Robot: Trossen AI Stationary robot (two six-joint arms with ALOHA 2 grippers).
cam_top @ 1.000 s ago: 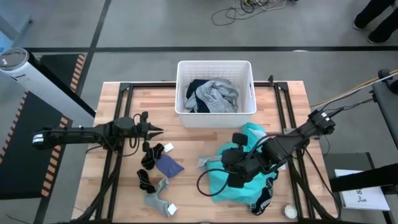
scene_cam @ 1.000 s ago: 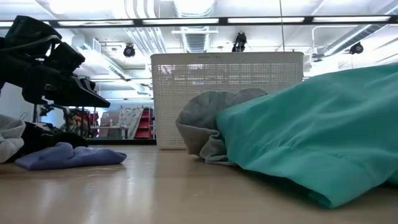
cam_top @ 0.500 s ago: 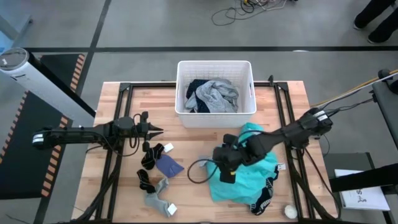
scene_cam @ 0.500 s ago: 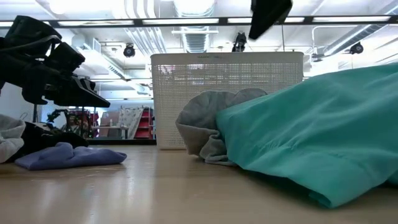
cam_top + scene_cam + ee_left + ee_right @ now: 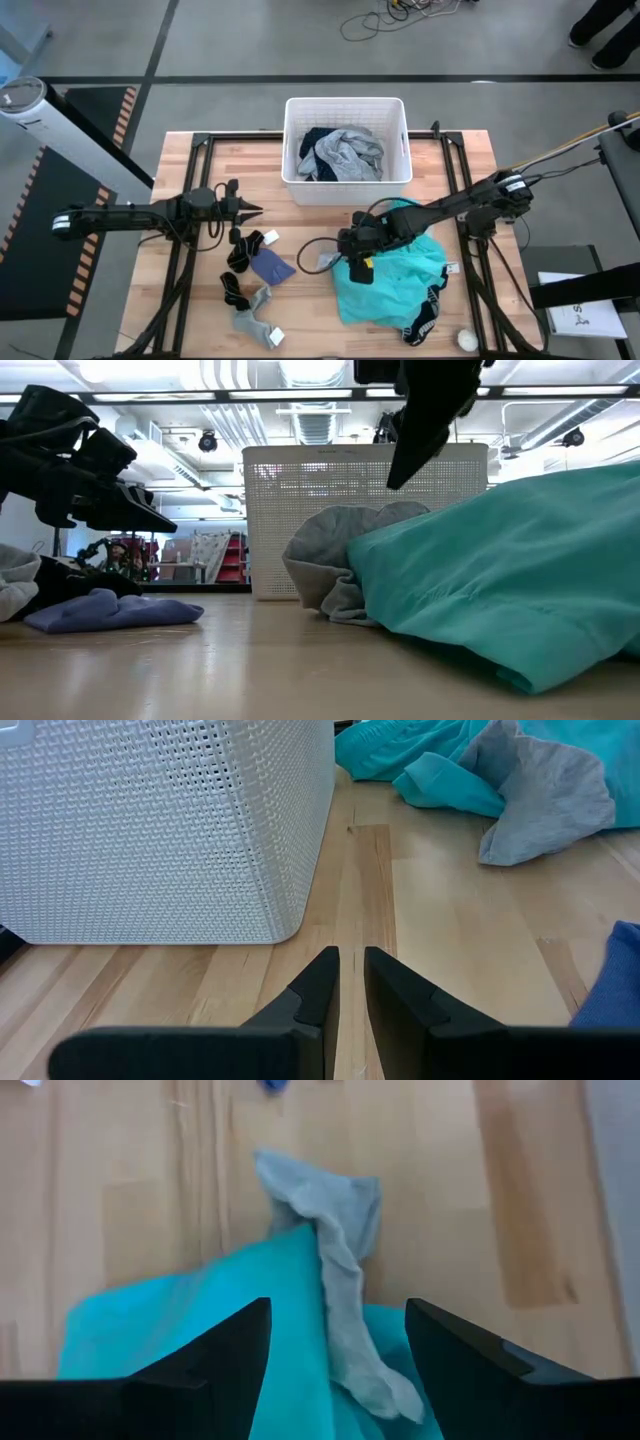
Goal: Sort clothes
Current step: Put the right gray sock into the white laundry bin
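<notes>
The bright teal garment [image 5: 390, 280] lay spread on the worktop [image 5: 300, 225] just in front of the white basket [image 5: 346, 151], with a grey cloth [image 5: 345, 1310] tucked against its edge on the side facing the socks. The right gripper [image 5: 345, 247] hovered above that edge, fingers spread wide and holding nothing, with the grey cloth lying between them in the right wrist view. Inside the basket sat a grey shirt [image 5: 345, 153] and a navy garment [image 5: 318, 138]. Well away from the basket, on the left arm's side, lay the small blue-purple cloth [image 5: 271, 267], the black socks [image 5: 243, 250] and a grey sock [image 5: 254, 312]. The left gripper [image 5: 252, 210] waited beside the basket's front corner, its fingers nearly together and empty. The risk, as I judged it, was that the open fingers would close on both the grey cloth and the teal fabric together, since the two overlapped, dragging two garments at once and spoiling the sort
</notes>
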